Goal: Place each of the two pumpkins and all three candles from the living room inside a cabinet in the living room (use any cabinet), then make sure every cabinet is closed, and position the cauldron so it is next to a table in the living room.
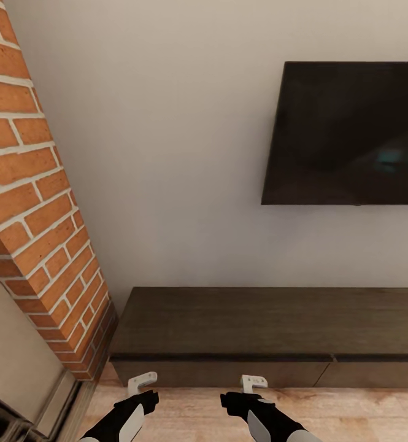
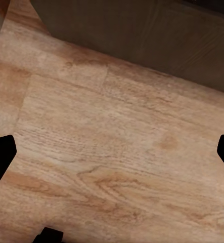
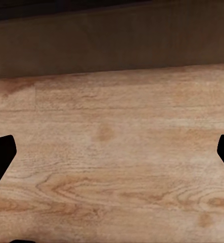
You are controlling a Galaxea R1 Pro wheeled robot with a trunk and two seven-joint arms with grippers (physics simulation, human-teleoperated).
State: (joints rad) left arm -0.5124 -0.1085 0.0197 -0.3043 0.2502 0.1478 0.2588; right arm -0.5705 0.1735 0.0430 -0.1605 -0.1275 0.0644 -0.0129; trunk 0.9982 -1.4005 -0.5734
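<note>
The long dark brown cabinet [image 1: 259, 319] runs along the wall in front of me, and the drawer fronts I can see sit flush and shut. My left gripper [image 1: 141, 383] and right gripper [image 1: 254, 383] hover low over the wood floor just short of its front. Both are open with nothing between the fingers. The left wrist view has the left gripper [image 2: 112, 152] over floorboards with the cabinet [image 2: 142, 35] front beyond. The right gripper [image 3: 112, 152] faces the cabinet [image 3: 112, 45] front squarely. The pumpkins, candles, cauldron and table are out of view.
A red brick column [image 1: 38, 202] juts out at the left, close to the cabinet's left end. A dark flat television [image 1: 351, 132] hangs on the pale wall above the cabinet. Light wood floor [image 1: 191, 414] lies between me and the cabinet.
</note>
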